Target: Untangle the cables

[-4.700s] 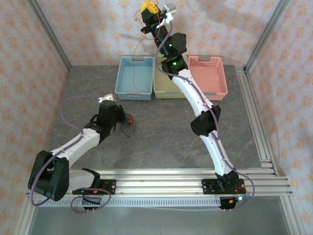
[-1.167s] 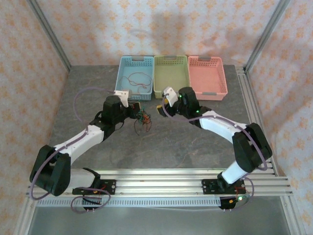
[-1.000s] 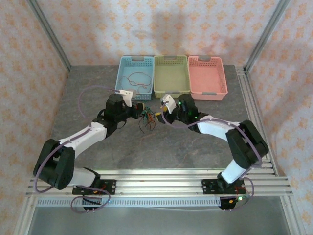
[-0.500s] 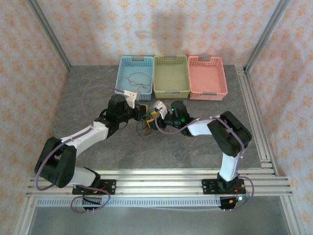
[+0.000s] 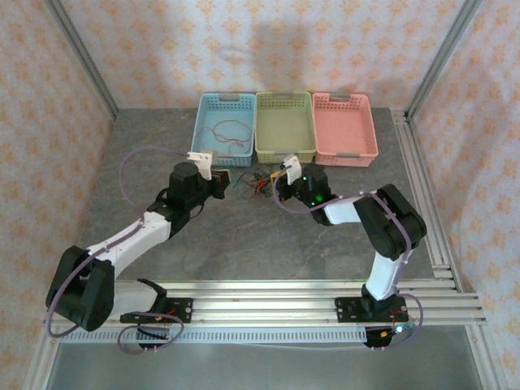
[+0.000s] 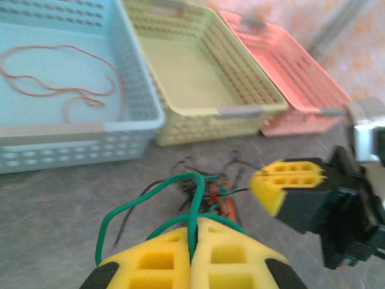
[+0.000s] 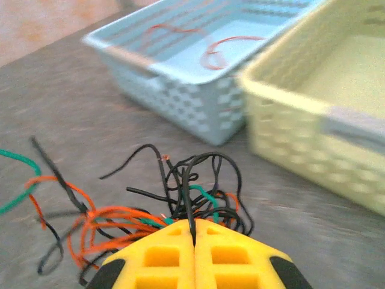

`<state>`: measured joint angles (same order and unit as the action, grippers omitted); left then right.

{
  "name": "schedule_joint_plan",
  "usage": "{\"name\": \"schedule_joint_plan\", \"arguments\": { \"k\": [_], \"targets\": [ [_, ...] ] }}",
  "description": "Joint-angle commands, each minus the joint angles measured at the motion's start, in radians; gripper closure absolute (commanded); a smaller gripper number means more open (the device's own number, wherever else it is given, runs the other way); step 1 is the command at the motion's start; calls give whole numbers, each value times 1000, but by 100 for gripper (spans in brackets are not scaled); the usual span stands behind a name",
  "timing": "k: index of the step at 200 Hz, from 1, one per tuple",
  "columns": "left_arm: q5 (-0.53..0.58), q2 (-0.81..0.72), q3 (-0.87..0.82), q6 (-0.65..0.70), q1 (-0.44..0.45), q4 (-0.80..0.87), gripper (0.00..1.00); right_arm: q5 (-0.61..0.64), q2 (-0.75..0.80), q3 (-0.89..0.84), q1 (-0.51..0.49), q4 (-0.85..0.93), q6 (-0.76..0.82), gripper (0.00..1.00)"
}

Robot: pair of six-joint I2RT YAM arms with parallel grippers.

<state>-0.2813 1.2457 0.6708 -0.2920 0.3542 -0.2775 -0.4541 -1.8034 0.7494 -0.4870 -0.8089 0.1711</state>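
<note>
The cables point(image 5: 250, 182) are a small clump of thin black, orange and green wires stretched between my two grippers in front of the baskets. My left gripper point(image 5: 225, 181) is shut on a green cable point(image 6: 195, 192) that loops out from between its yellow fingers point(image 6: 159, 253). From the right, my right gripper point(image 5: 273, 181) is shut on a black cable point(image 7: 187, 192) that rises from its pinched tips point(image 7: 194, 225). The rest of the clump point(image 7: 150, 205) hangs in the air just past those tips. In the left wrist view the right gripper's yellow finger point(image 6: 289, 180) sits beside the clump point(image 6: 216, 194).
Three baskets stand side by side behind the clump: blue point(image 5: 223, 130), yellow-green point(image 5: 284, 126) and pink point(image 5: 345, 126). A loose red wire point(image 5: 227, 134) lies in the blue one. Bare grey table extends in front and to both sides.
The right gripper has shut on a black cable and drawn back to the right. The left gripper, still shut, has pulled slightly left, and the clump now stretches between them.
</note>
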Motion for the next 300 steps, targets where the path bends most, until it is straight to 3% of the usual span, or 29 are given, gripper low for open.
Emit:
{"name": "schedule_joint_plan", "arguments": {
  "k": [1, 49, 67, 97, 127, 161, 184, 217, 260, 300],
  "targets": [
    [200, -30, -18, -49, -26, 14, 100, 233, 56, -32, 6, -119, -38, 100],
    [475, -99, -55, -149, -83, 116, 100, 552, 109, -101, 66, -152, -111, 100],
    [468, -130, -90, -196, -132, 101, 100, 596, 132, -129, 91, -175, -143, 100],
    [476, -122, -82, -203, -138, 119, 100, 631, 159, -177, 94, -265, -151, 100],
    [292, -120, -109, -173, -141, 11, 100, 457, 147, -168, 91, -289, -151, 100],
    [-48, -29, -47, -144, -118, -84, 100, 449, 132, -171, 86, -321, -160, 100],
    [-142, 25, 59, -126, -67, -37, 100, 468, 139, -184, 85, -336, -166, 100],
    [-105, 171, 323, -65, 42, 141, 100, 568, 160, -218, 85, -376, -154, 100],
    [-184, 450, 643, -192, 60, 127, 100, 748, 187, -261, 86, -407, -141, 100],
    [-208, 749, 997, -272, 109, 164, 100, 803, 205, -278, 87, -398, -135, 100]
  ]
}}
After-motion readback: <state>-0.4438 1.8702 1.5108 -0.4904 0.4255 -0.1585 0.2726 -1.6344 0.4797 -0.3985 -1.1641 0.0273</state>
